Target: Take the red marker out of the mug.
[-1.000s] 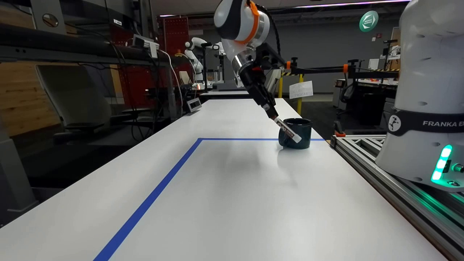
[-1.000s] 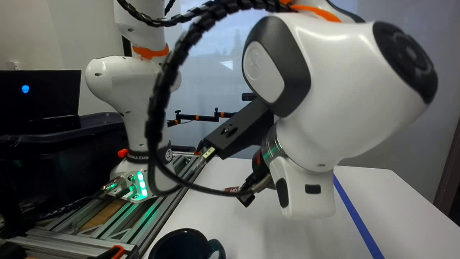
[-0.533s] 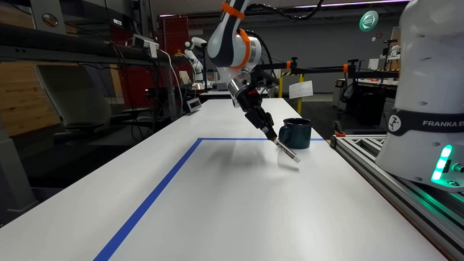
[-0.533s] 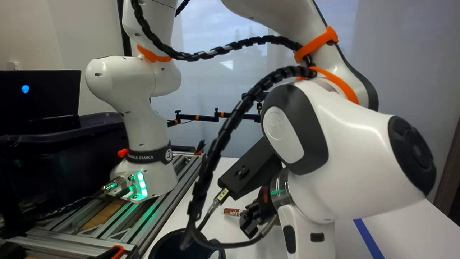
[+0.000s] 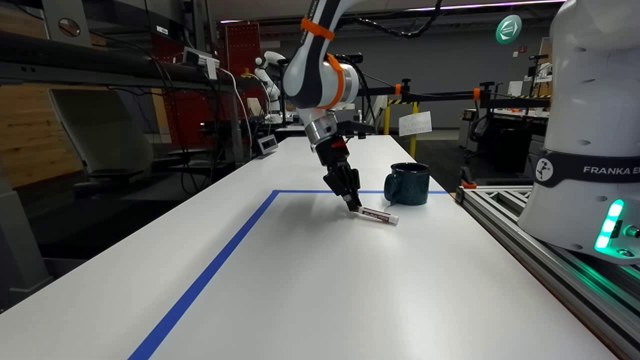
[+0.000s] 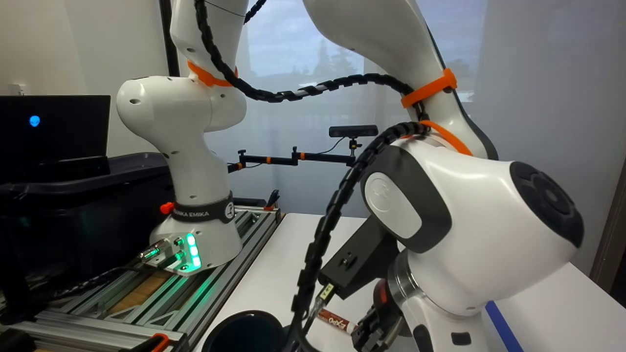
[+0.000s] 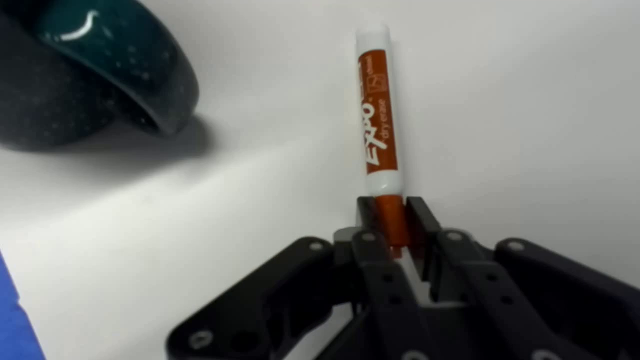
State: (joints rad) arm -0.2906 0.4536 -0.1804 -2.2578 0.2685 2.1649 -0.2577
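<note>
Pinching the marker [image 7: 378,110] by its red end [image 7: 393,225], the gripper [image 7: 391,215] hangs low over the table [image 5: 300,270]; the white end [image 7: 373,38] juts ahead of the fingers [image 7: 366,212], and the mug [image 5: 412,185] stands upright to one side of them, apart.

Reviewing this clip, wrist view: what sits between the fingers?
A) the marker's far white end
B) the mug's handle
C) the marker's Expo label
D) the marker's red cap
D: in the wrist view the fingers flank the cap of the red marker, while its printed body sticks out past them.
</note>
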